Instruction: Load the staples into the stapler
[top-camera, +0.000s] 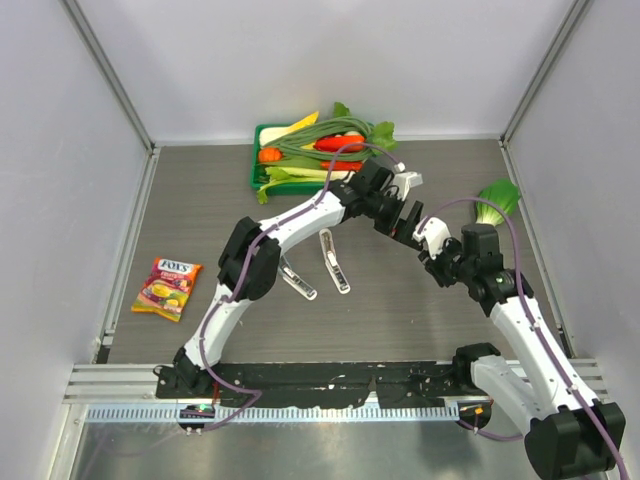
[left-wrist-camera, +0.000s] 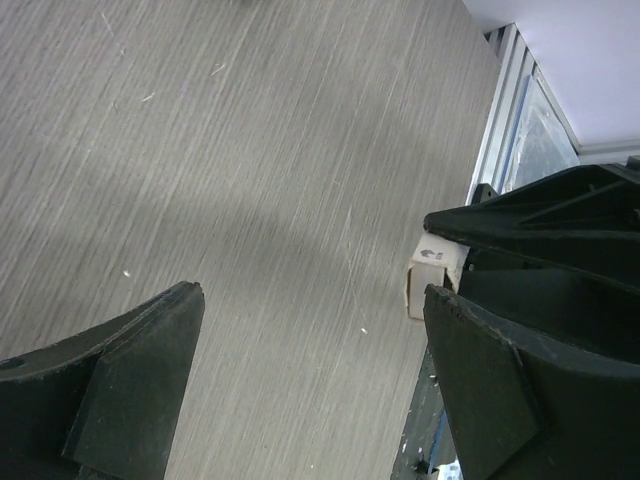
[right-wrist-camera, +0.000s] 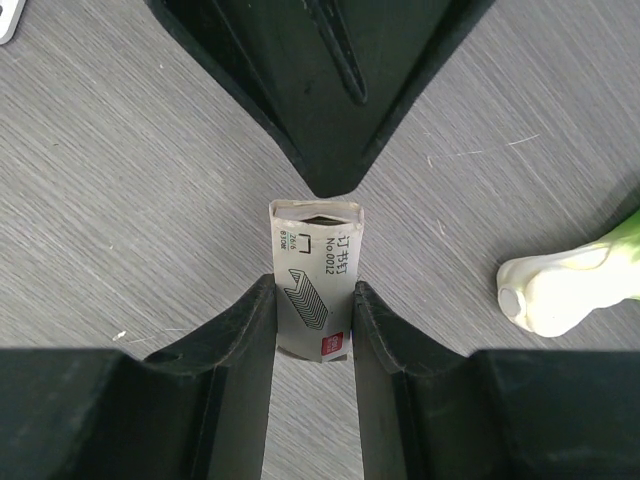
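The staples, a small whitish box with a staple drawing and a red mark, sit upright between the fingers of my right gripper, which is shut on its sides well above the table. The box's open end faces a black finger of my left gripper. In the left wrist view the box shows right of centre, and my left gripper stands open over bare table beside it. The two grippers, left and right, meet at the table's centre right. To their left the stapler lies spread open.
A green tray of toy vegetables stands at the back centre. A toy bok choy lies near the right wall, close to my right gripper. A colourful candy bag lies at the left. Grey walls enclose three sides.
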